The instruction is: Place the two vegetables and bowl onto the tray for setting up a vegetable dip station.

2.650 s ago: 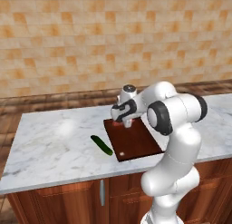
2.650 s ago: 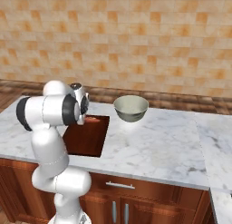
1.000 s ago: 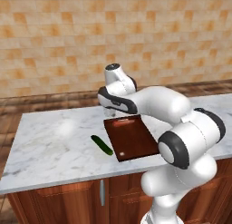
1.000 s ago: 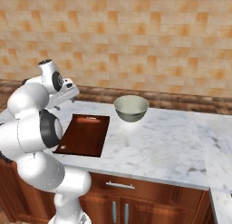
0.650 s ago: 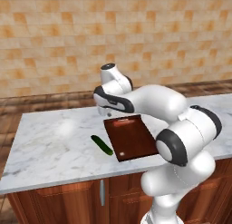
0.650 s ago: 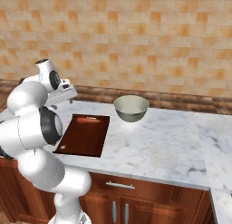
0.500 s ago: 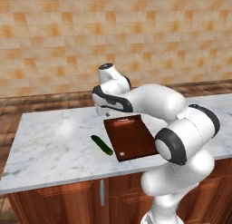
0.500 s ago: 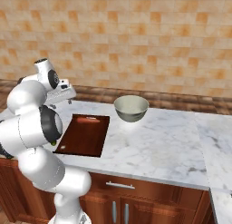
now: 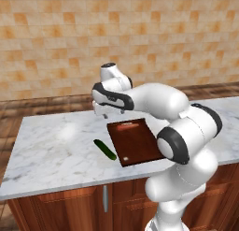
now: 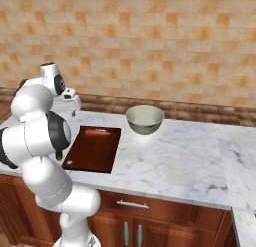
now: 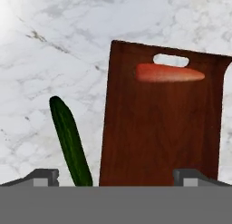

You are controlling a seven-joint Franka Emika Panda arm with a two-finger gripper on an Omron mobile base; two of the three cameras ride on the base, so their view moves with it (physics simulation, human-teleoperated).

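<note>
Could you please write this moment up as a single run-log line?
gripper: open, empty, above counter | carrot: on tray near slot handle | cucumber: on counter beside tray | bowl: on counter, off tray

The white arm arcs up from its base and bends forward and to its left — the gripper (image 9: 102,111) hangs there pointing down, jaws spread wide, holding nothing.

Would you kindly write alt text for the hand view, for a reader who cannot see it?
A carrot lies across the handle end of a dark brown tray on a marble counter. A cucumber lies on the counter beside the tray, apart from it. The open gripper looks down on both.
</note>
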